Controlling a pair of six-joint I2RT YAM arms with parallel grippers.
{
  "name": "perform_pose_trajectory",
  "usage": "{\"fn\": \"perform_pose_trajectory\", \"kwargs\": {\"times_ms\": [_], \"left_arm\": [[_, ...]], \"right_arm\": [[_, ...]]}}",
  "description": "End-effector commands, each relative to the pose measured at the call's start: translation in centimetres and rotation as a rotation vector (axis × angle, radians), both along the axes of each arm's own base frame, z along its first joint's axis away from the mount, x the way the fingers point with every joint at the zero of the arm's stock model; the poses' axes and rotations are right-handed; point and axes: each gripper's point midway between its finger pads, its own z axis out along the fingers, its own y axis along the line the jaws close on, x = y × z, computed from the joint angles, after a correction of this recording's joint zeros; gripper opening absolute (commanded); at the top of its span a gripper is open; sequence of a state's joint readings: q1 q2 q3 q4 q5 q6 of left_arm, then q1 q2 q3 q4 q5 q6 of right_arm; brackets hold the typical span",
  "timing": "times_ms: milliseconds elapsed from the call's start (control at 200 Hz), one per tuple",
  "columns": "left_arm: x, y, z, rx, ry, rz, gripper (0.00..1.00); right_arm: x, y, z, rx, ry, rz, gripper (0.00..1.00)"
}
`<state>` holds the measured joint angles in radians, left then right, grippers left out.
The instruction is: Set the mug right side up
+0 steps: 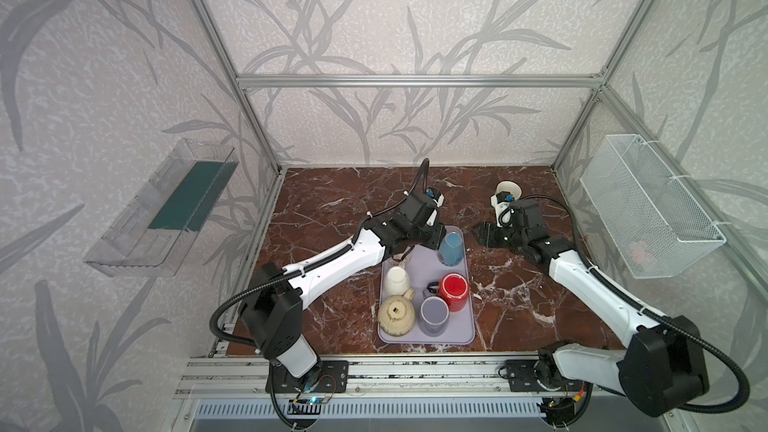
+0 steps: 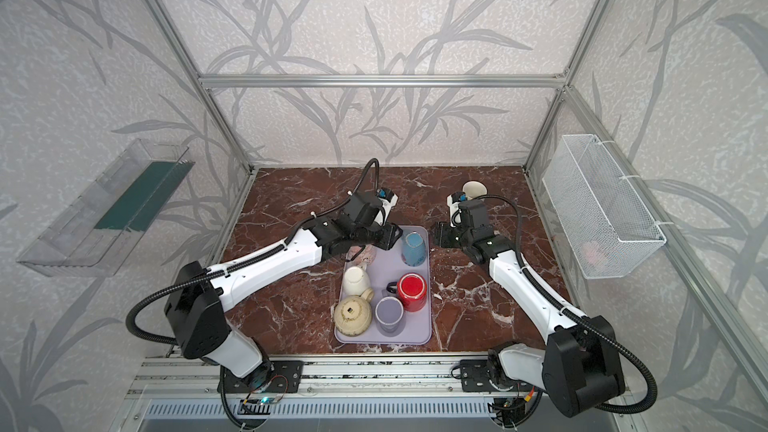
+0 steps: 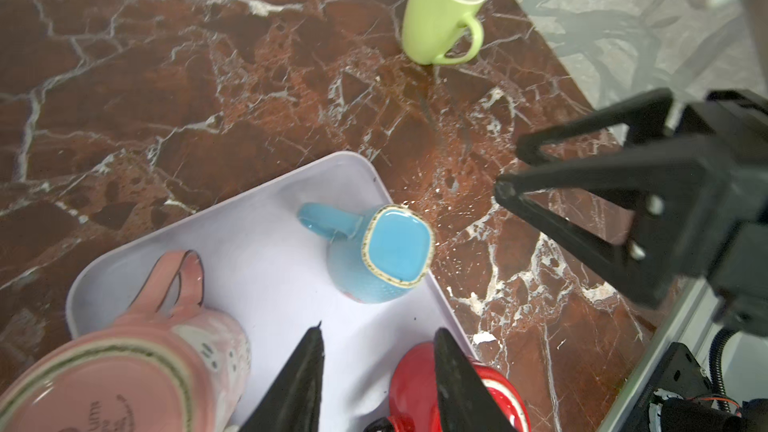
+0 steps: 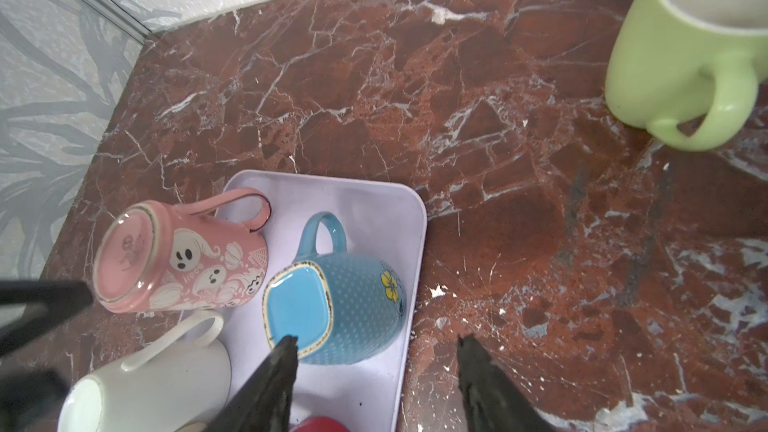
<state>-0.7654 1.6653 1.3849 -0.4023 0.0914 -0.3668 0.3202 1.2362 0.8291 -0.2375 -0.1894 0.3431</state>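
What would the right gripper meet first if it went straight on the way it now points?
Probably the upside-down blue mug on the tray: the right gripper, open, points towards it with nothing between. Depth is unclear; it could pass beside it.

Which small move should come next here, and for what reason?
Probably the right gripper should shift sideways over the tray until its open jaws straddle the blue mug. That mug stands upside down, base up, just beside this gripper, which holds nothing. The left gripper is open and empty too, close by, so it should give room.
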Motion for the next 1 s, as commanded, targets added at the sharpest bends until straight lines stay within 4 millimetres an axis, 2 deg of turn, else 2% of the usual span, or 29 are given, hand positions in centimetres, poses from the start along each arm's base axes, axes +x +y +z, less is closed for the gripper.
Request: {"fn": "perform_pose_trajectory", "kwargs": {"times_ms": [0, 175, 350, 665, 995], "left_arm": [[1.2, 0.6, -1.2, 0.093, 0.065, 0.008, 0.4], [3.9, 0.0, -2.5, 0.176, 0.091, -0.002, 0.38], [5.1, -1.4, -3.8, 0.219, 0.12, -0.053, 0.37], [5.6, -3.3, -6.9, 0.246, 0.233, -0.108, 0.35], [5.3, -3.3, -10.3, 0.306, 0.314, -0.131, 0.3]], "right_arm": [[-1.5, 0.6, -0.5, -0.003, 0.003, 0.023, 0.6], [-3.7, 2.1, -0.9, 0.032, 0.004, 0.074, 0.59], [-4.9, 3.5, -1.0, 0.054, -0.025, 0.094, 0.58], [-5.6, 4.6, -2.3, 0.101, -0.01, 0.102, 0.54], [-5.7, 6.3, -4.5, 0.101, 0.025, 0.113, 0.51]]}}
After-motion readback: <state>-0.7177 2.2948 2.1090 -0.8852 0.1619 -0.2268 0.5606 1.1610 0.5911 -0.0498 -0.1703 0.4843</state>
